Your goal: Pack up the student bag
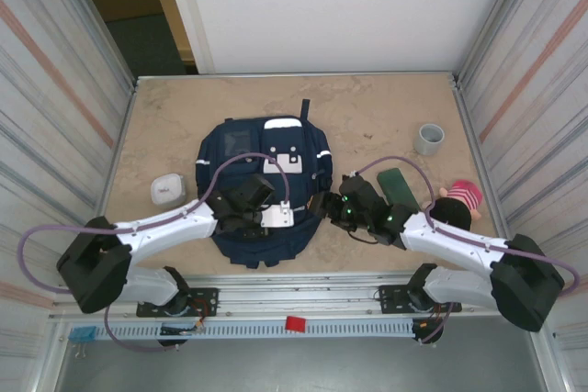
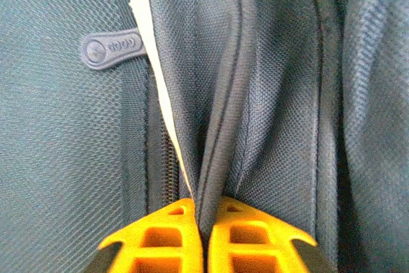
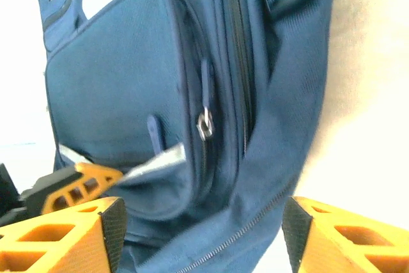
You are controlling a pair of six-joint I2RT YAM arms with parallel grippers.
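The student bag (image 1: 246,155) may be dragged, not opened, while pinched by the left tool (image 2: 203,234) (right tool (image 3: 201,225) open).

No wording can be read anywhere. On the backpack (image 2: 57,158), a small rubber tab (image 2: 112,48) beside the zip carries a round embossed emblem and a short row of raised letters, too soft to make out. From above, the white patches (image 1: 282,124) show dark marks too small to read.
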